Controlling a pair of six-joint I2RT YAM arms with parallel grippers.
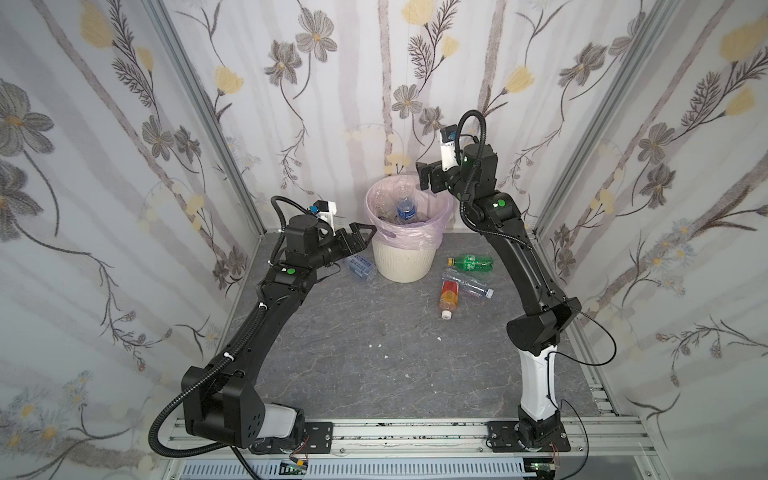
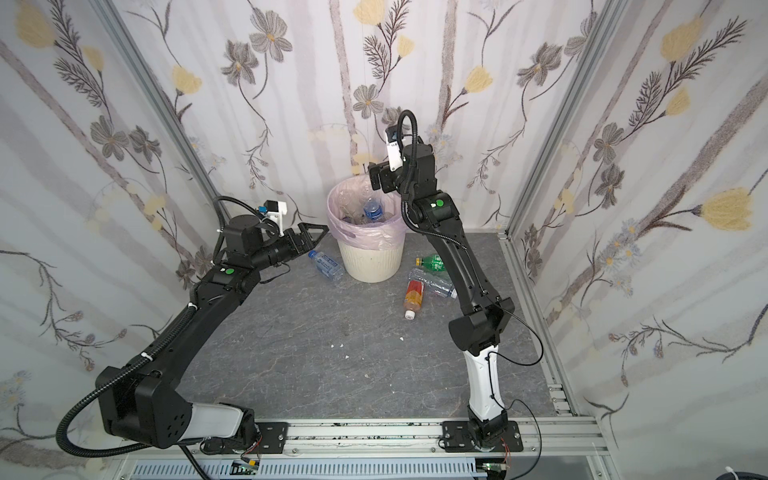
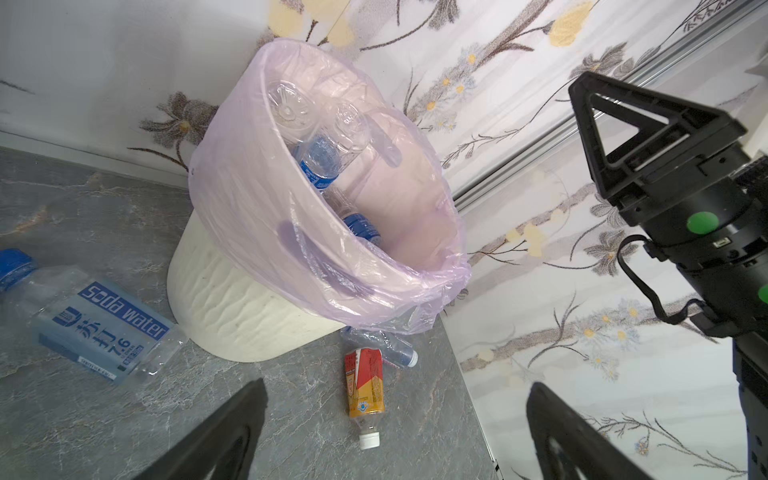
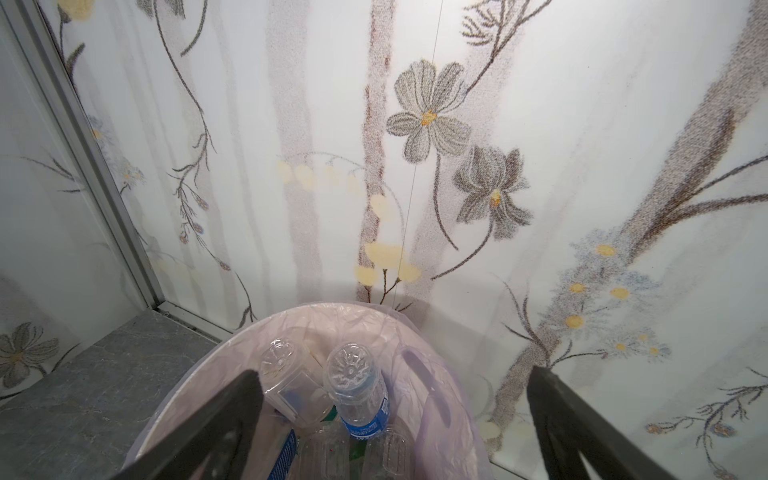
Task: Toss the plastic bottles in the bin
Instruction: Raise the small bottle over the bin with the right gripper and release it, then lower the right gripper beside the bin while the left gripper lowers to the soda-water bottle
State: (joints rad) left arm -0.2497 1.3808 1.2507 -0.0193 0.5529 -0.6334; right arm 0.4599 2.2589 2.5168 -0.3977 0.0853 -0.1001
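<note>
cream-white ribbed pink-lined plastic bin [image 1: 401, 259] holds clear blue-labelled bottles [image 1: 405, 210] beneath the open, empty right hand [image 1: 423, 178]; the open left hand [image 1: 365, 236] should squarely straddle the clear soda-water bottle [image 1: 360, 267] beside the bin.

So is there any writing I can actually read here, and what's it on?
"soda water": blue label of the clear bottle lying beside the bin.
"苏打", then what looks like "7.6": same label; its small print is unreadable.
Orange bottle: label too small to read.
Blue-labelled bottle in the bin: blurred.
</note>
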